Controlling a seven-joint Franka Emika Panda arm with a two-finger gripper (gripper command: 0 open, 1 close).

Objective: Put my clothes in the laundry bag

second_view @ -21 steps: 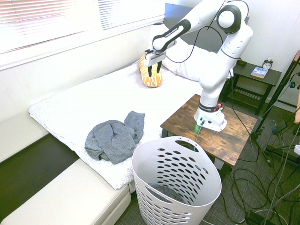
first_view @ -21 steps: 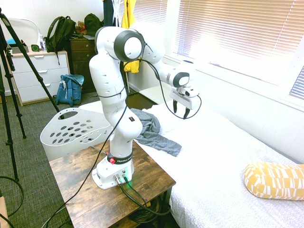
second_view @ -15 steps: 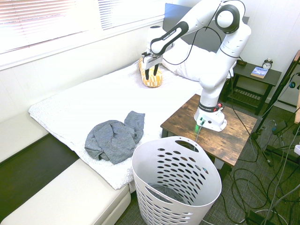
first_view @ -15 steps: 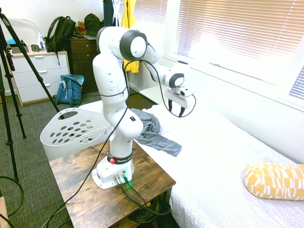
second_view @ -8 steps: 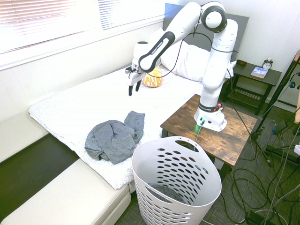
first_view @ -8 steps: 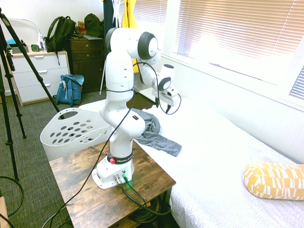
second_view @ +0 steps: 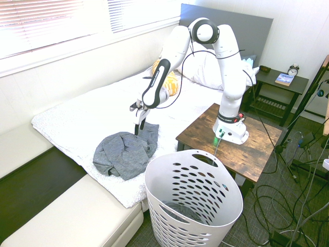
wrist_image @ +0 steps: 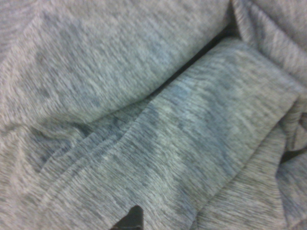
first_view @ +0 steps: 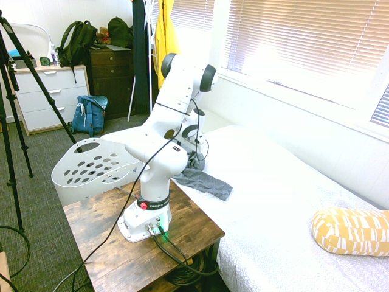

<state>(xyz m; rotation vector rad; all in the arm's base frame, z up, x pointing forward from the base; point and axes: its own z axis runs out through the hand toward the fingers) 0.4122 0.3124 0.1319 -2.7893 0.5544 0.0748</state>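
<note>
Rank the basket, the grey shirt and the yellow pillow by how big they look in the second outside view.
1. Basket, though it sits nearest the camera.
2. Grey shirt.
3. Yellow pillow, farthest away and partly hidden by the arm.

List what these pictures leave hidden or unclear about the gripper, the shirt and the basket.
- Gripper: open or shut is unclear; too small in the second exterior view, hidden behind the arm in the first.
- Grey shirt: contact with the gripper unclear; the wrist view shows only blurred fabric and a dark fingertip.
- Laundry basket: contents hidden by its wall; something dark shows inside.

Bedroom, likely home: bed (second_view: 97,110), pillows (second_view: 208,64), dresser (first_view: 45,97), nightstand (second_view: 280,85) with alarm clock (second_view: 293,70).
</note>
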